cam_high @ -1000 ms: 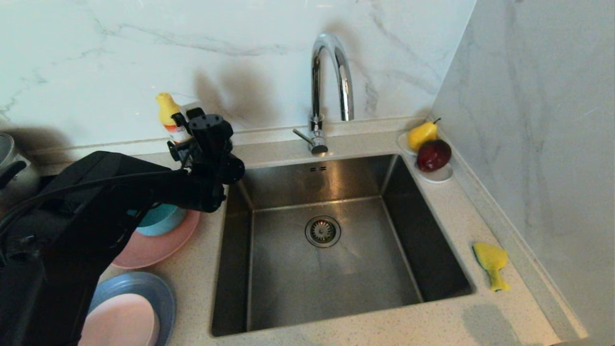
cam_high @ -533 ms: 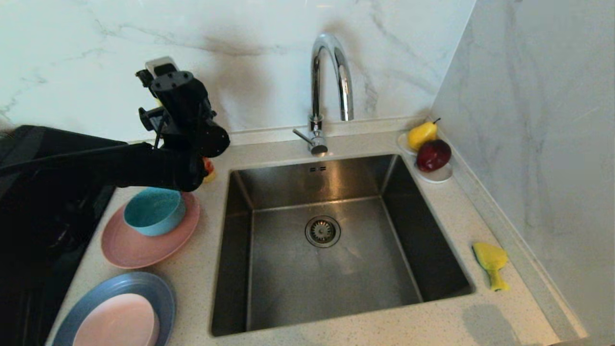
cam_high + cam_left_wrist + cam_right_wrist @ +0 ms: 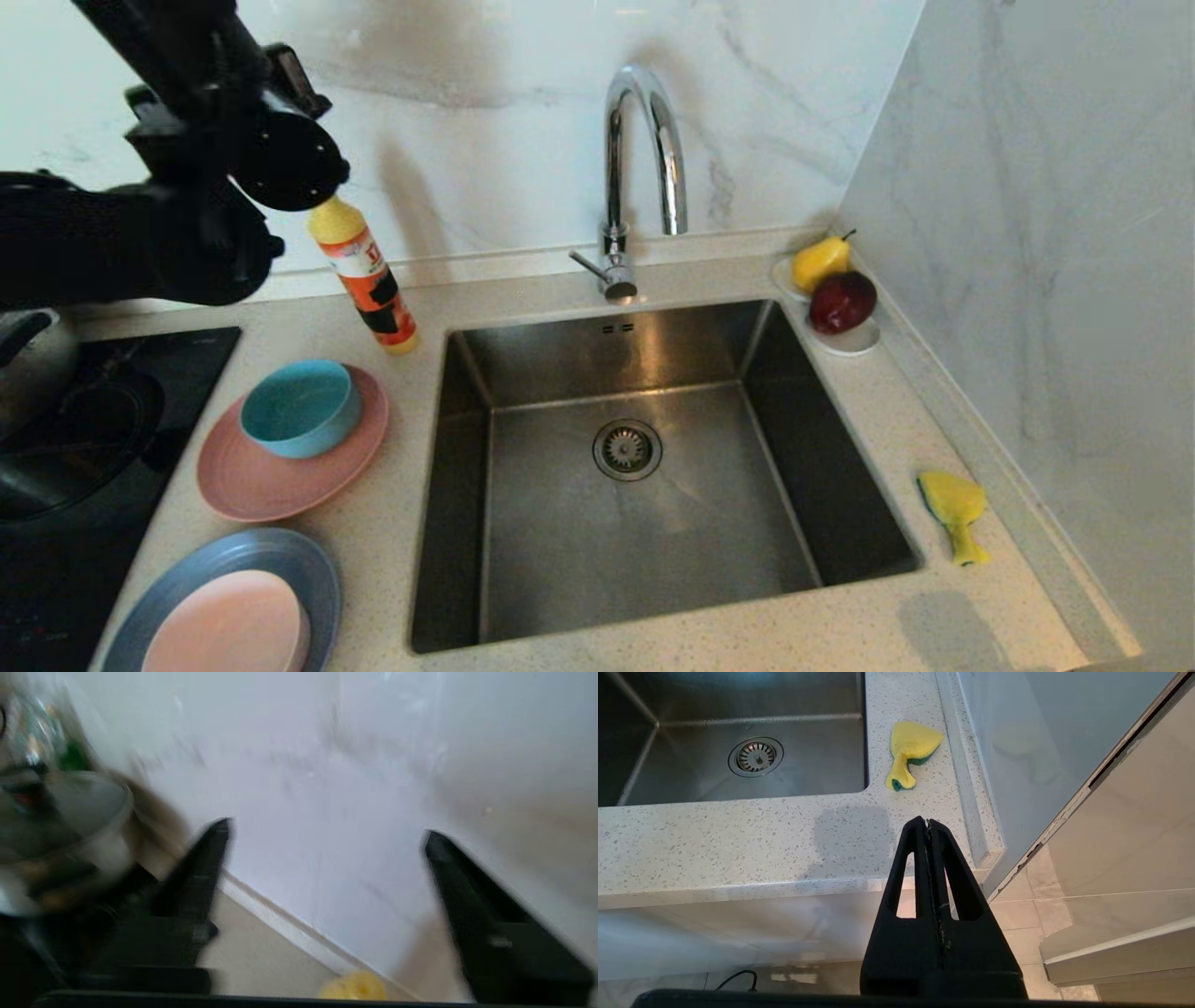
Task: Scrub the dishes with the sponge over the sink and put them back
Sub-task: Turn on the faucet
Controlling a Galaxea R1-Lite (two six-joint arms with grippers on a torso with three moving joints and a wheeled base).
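Speckled pale countertop (image 3: 373,560) under white marble walls, with the steel sink (image 3: 644,523) sunk in the middle and bare down to its round drain (image 3: 626,449). Curved tap (image 3: 644,168) at 12 o'clock of the basin; narrow counter strip at 3 o'clock, hemmed in by the side wall. On that strip, toward 4 o'clock, lay the yellow sponge (image 3: 954,509), touching nothing. At 1 o'clock, a white saucer (image 3: 854,341) holding a pear (image 3: 820,261) and a red apple (image 3: 843,301). At 9 o'clock, a salmon-pink plate (image 3: 271,485) carrying the teal bowl (image 3: 301,407); at 8 o'clock, a grey-blue plate (image 3: 280,555) carrying the pale pink bowl (image 3: 229,625). A soap bottle (image 3: 366,280) stood at 11 o'clock, a black hob (image 3: 56,504) beyond the plates. Left gripper (image 3: 327,826) raised high near the back wall, fingers spread apart, nothing between them. Right gripper (image 3: 928,822) parked above the counter's front edge, fingers pressed together, empty.
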